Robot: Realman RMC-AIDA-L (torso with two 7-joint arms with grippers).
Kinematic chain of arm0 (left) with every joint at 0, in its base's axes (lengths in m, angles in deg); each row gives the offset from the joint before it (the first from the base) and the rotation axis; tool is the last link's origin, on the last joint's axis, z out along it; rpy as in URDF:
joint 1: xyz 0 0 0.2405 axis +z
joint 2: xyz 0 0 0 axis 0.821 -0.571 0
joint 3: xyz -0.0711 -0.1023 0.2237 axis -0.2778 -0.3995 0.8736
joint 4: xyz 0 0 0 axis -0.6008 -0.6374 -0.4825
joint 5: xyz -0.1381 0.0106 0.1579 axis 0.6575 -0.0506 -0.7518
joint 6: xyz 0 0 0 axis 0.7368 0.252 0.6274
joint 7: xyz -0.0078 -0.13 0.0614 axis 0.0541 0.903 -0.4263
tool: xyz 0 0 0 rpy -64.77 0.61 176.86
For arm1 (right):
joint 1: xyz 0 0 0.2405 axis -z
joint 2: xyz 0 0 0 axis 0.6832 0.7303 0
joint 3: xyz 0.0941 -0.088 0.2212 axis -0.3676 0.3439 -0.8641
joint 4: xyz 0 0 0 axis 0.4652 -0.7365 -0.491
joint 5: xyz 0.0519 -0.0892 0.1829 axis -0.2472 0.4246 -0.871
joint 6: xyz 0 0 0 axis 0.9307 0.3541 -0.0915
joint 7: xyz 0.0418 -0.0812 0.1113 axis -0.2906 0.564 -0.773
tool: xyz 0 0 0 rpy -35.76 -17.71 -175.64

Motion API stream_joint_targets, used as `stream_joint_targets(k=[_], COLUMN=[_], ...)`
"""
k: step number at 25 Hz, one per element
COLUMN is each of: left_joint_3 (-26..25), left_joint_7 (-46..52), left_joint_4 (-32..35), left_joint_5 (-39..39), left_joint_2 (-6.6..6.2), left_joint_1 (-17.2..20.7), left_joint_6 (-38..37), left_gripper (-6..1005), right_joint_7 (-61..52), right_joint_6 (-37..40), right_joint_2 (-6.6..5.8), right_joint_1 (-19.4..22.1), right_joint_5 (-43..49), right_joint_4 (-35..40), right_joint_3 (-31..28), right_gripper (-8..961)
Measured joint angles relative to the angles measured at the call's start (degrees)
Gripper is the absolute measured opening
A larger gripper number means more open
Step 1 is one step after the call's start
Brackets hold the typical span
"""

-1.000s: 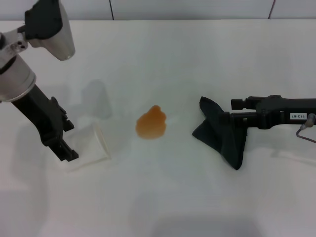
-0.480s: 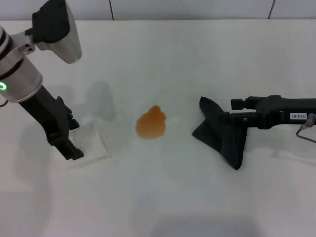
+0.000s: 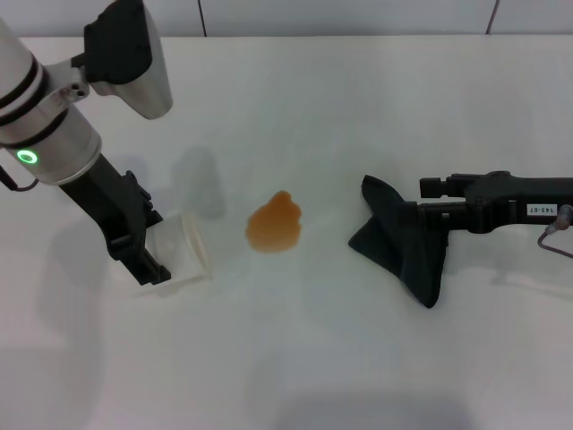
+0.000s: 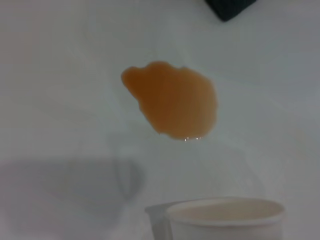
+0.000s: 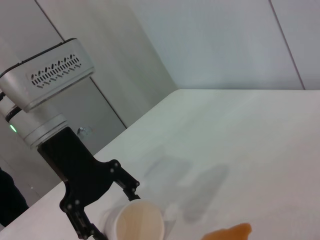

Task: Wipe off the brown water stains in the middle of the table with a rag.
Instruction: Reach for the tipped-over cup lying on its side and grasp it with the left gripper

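Left end effector [image 3: 148, 260] has carried the cup [image 3: 183, 253] rightward, clenched on it | right end effector [image 3: 421, 218] grasps the rag [image 3: 403, 244] | we see the brown water stains [image 3: 274, 224] unwiped.

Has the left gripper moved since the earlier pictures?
Yes. In the head view the left gripper, holding the cup, has moved toward the brown water stains, which have stayed in place on the table.

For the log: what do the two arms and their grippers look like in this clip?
The left arm has a silver-grey wrist with black bands and a lit green ring, plus a grey and black camera housing; the left gripper is matte black with angular fingers. The right gripper is also black, its arm bearing a small white label, with a thin grey cable behind.
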Motion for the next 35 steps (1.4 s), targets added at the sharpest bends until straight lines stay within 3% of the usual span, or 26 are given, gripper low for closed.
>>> stream_joint_targets(k=[35], left_joint_3=[1.5], left_joint_7=[0.0], left_joint_4=[-1.0], left_joint_5=[-0.7], left_joint_2=[0.54], left_joint_1=[-0.5], left_joint_6=[2.6], left_gripper=[846], right_joint_7=[-0.1], right_joint_6=[0.0], right_joint_2=[-0.09], right_joint_1=[0.0], right_joint_5=[0.0], right_joint_4=[0.0], right_joint_3=[-0.3], right_gripper=[823])
